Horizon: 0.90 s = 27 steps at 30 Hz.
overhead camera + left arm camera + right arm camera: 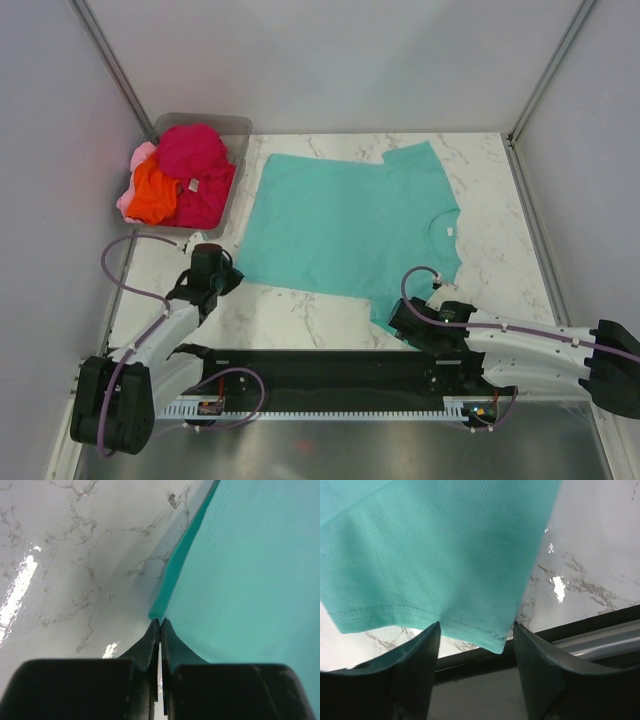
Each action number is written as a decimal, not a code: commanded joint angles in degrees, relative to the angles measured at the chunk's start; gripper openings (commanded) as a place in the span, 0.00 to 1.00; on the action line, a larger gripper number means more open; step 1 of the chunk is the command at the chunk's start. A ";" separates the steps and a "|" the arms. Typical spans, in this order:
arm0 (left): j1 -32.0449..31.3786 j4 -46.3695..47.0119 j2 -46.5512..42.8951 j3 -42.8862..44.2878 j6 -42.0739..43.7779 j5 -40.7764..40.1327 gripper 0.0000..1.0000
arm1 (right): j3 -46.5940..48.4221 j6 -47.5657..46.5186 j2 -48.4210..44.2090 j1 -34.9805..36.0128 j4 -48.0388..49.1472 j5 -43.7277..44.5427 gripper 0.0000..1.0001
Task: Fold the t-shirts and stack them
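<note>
A teal t-shirt [350,225] lies spread flat on the marble table [300,310]. My left gripper [232,282] is at its near-left hem corner. In the left wrist view the gripper [160,624] is shut, pinching the teal t-shirt's [250,580] edge, which rises slightly off the table. My right gripper [398,318] is at the near sleeve. It [476,630] stands open, with the sleeve's hemmed corner [495,642] between its fingers and not touching either. Magenta [190,150], orange [152,195] and light pink [140,157] t-shirts are piled in the bin.
The clear plastic bin [240,125] stands at the back left against the wall. A black rail [330,370] runs along the table's near edge between the arm bases. Grey walls and metal posts close in the left, right and back sides.
</note>
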 commanded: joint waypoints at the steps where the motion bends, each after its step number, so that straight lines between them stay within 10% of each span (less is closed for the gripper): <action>1: -0.09 2.26 0.59 0.13 -0.11 -2.65 0.02 | -0.84 3.52 3.46 0.37 2.38 0.79 0.62; 7: -0.09 2.00 1.21 0.49 -0.20 -2.82 0.02 | 1.09 1.23 6.20 0.37 2.65 2.19 0.00; 27: 0.00 -20.84 -2.93 16.45 3.04 10.19 0.02 | 24.36 -12.36 -9.20 -9.27 -16.62 22.06 0.00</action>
